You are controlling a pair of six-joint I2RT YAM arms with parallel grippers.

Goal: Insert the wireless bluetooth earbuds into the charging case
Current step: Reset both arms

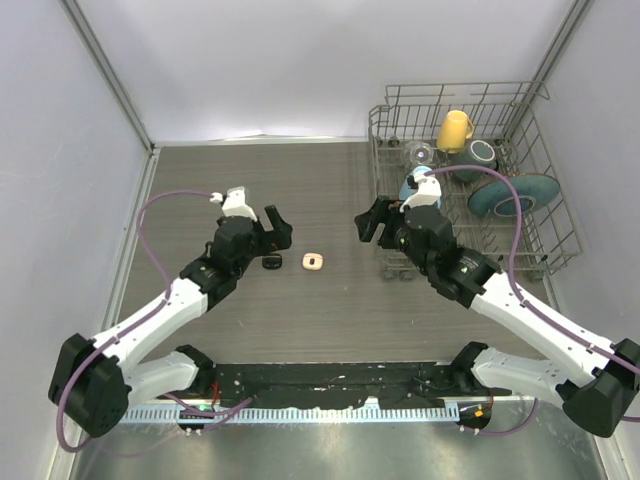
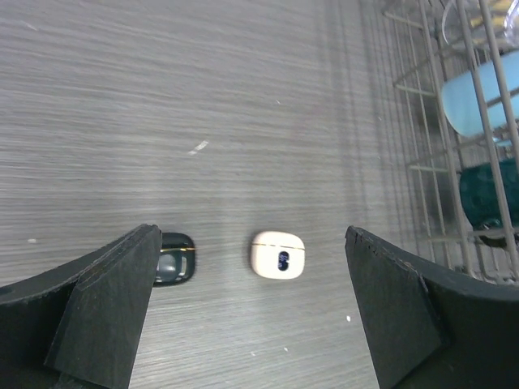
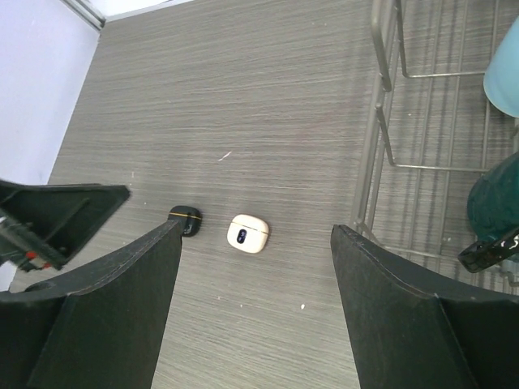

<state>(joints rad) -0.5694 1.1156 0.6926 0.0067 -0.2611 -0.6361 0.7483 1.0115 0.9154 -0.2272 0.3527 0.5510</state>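
Your jaws stand released on both the left gripper (image 1: 272,243) and the right gripper (image 1: 372,224), gripping nothing. Between them on the bench (image 1: 330,325) lie a black earbud (image 2: 174,258) case, just beside a left finger, and a cream-white earbud (image 2: 277,254) case, near each other. Farther right stands a dish rack (image 1: 545,252).

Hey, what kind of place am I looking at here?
Probably a robot test cell rather than a real kitchen: plain white walls box in a wood-grain table, the left arm and right arm are bolted at its near edge, and a wire dish rack holds a yellow cup.
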